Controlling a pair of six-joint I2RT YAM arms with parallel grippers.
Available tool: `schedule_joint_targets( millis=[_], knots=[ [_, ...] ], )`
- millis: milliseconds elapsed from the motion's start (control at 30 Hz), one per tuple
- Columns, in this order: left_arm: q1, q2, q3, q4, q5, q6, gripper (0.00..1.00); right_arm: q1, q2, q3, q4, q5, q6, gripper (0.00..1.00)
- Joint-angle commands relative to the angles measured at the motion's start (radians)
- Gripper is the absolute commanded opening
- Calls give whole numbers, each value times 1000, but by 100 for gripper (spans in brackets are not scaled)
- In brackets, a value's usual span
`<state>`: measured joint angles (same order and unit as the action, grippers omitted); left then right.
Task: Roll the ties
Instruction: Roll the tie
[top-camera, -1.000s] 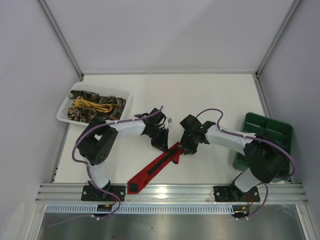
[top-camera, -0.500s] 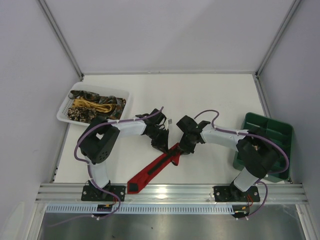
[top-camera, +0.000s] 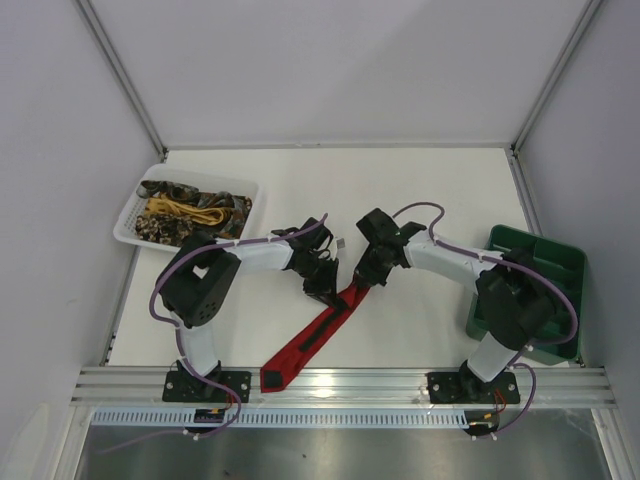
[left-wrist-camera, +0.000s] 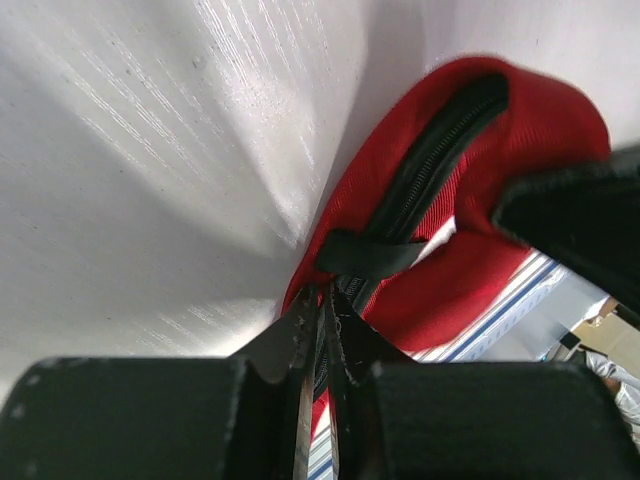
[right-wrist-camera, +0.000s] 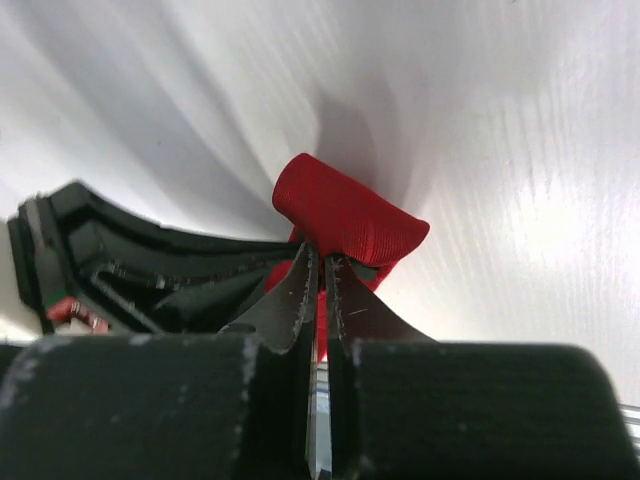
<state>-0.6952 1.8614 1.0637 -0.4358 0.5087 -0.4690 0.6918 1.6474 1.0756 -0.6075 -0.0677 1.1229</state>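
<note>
Lying slantwise on the table (top-camera: 430, 180), red tie (top-camera: 318, 335): one piece, pointed wide end at the near edge, body running up toward the table's middle, dark backing showing along part of its length. Upper end folded over into a rounded hump, held between both grippers.

Left gripper (top-camera: 326, 288): fingers pressed almost together, pinching the tie's edge beside a black keeper loop (left-wrist-camera: 365, 255).

Right gripper (top-camera: 362, 280): fingers pressed together, pinching the folded hump from the opposite side. The two grippers sit just beside each other.

Other ties (top-camera: 190, 212): brown-gold patterned and yellow, heaped in a white basket (top-camera: 133, 210) at the far left corner.

Green tray (top-camera: 550, 258): compartmented, at the right edge, well apart from the red tie.
</note>
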Motion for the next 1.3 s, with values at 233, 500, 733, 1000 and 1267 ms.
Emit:
schedule_joint_targets(
  millis=[233,500,733,1000,1267],
  knots=[
    [-6,12,22,-23,-24,40,11,-8,100,26,-8,19,-17,0],
    [-6,-57,67,-72,-24,35,23,-12,127,12,0,51,-15,0],
    [-6,-107,78,5,40,-51,26,-15,121,9,9,37,-21,0],
    [-7,-54,59,95,99,-120,20,-34,112,1,20,2,-34,1],
    [-10,-16,36,118,79,-123,17,-49,94,-2,35,-37,-57,3]
  ],
)
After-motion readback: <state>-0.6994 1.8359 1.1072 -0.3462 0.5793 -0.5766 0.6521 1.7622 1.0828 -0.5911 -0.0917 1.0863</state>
